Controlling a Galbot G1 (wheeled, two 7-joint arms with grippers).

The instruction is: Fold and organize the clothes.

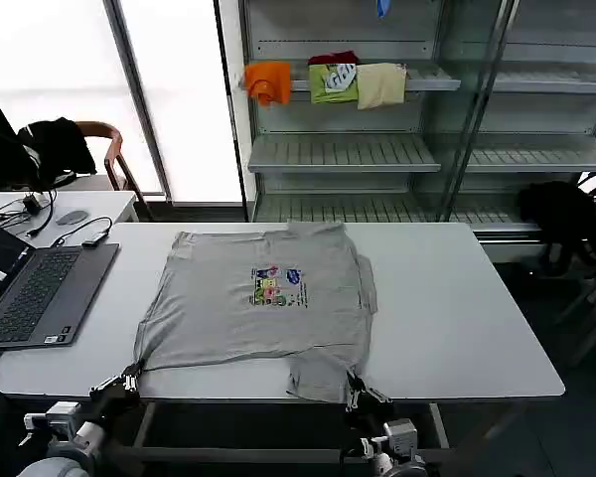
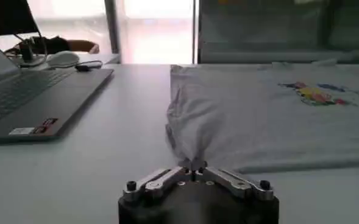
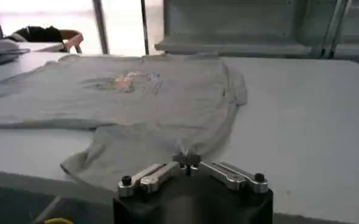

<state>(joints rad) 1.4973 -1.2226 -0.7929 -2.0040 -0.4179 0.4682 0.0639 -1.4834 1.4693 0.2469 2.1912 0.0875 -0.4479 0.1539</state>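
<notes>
Head view: shirt point(image 1: 263, 303) hem in both grippers

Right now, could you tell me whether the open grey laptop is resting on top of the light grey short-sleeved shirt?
No, the open grey laptop lies on the white table beside the light grey short-sleeved shirt, with bare tabletop between them.

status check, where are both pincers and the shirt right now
Left pincer shut on shirt's near left corner. Right pincer shut on near right edge. Shirt flat on table, print up. Laptop beside it, apart.
</notes>
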